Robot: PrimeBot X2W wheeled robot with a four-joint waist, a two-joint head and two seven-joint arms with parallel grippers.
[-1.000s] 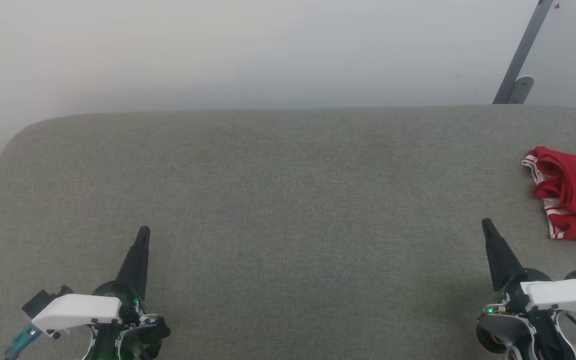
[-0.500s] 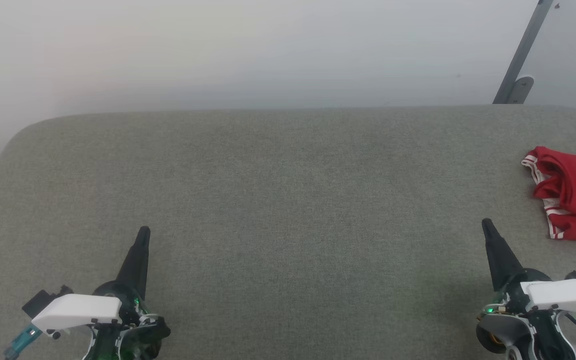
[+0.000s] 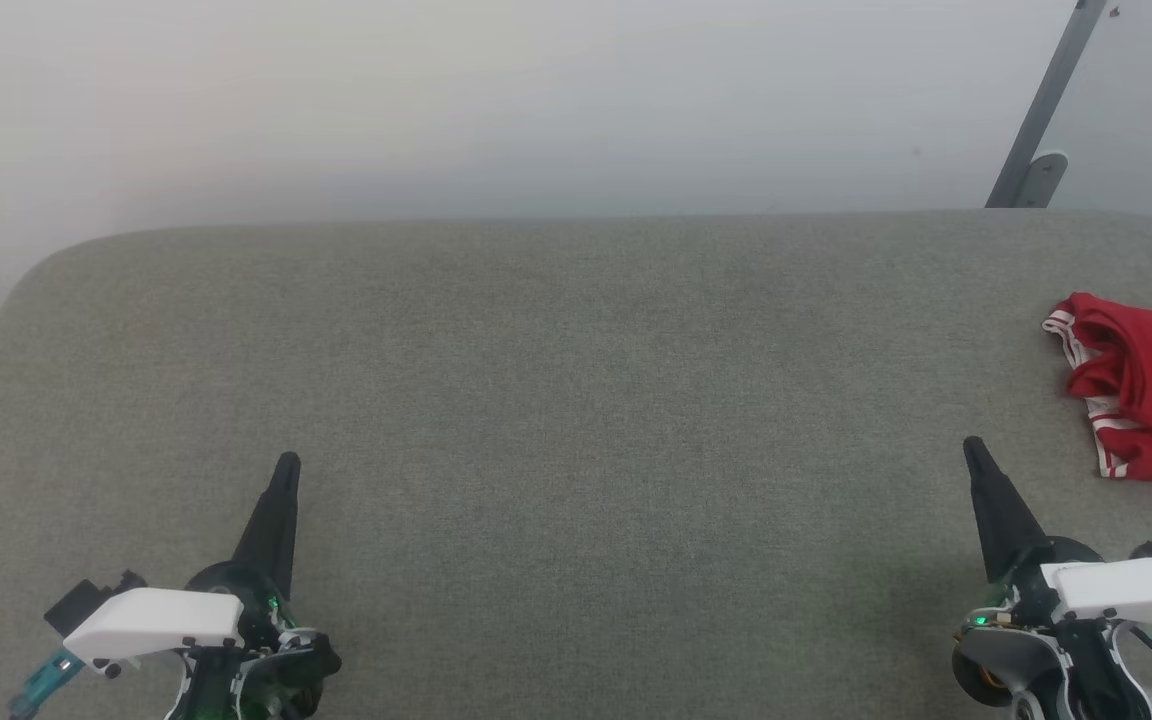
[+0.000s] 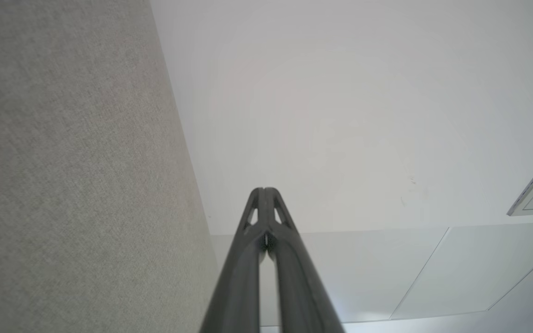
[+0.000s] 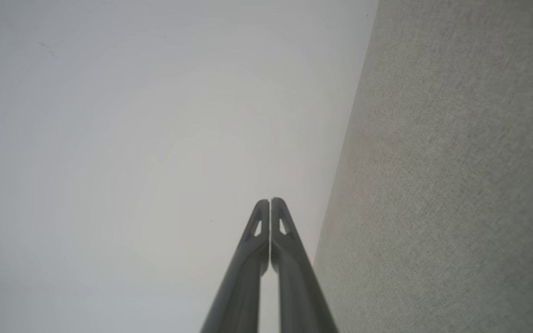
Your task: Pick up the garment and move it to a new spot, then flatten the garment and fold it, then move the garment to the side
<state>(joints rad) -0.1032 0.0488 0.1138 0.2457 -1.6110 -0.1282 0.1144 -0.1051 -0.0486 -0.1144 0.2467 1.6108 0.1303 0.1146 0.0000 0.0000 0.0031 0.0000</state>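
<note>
Well, the garment (image 3: pixel 1151 385) lies bunched at the right edge of the grey pad (image 3: pixel 576 380) — long side running near to far, striped trim facing left. The left gripper (image 3: pixel 286 462) and right gripper (image 3: pixel 972 445) are clenched, empty; the wrist views show their tips pressed together

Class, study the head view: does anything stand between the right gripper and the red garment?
Nothing visible does. Bare grey surface lies between the shut right gripper and the crumpled garment, which the picture's right edge cuts off.
</note>
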